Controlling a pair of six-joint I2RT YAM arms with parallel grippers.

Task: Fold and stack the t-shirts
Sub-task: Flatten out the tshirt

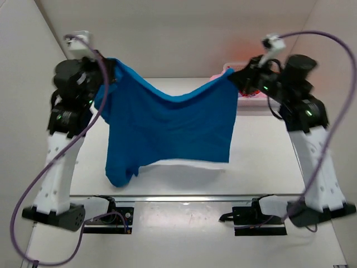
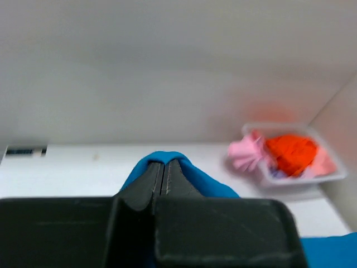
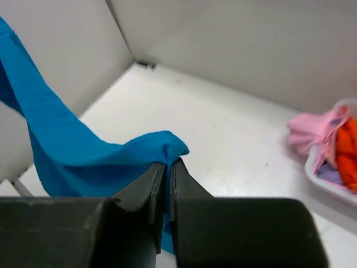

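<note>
Two pinches: left gripper (image 2: 165, 170) and right gripper (image 3: 168, 167) each clamp a corner of the blue shirt (image 1: 173, 125), hung spread over the bench (image 1: 262, 148). Spreading step, I judge; next I lay it flat, taut.

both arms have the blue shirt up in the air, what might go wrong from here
The left gripper and right gripper each pinch only a small fold of the blue t-shirt, so a corner may slip out. The shirt sags in the middle and hangs lower and bunched on the left, so it may land creased on the table. The basket sits close behind the right gripper and might get bumped.
</note>
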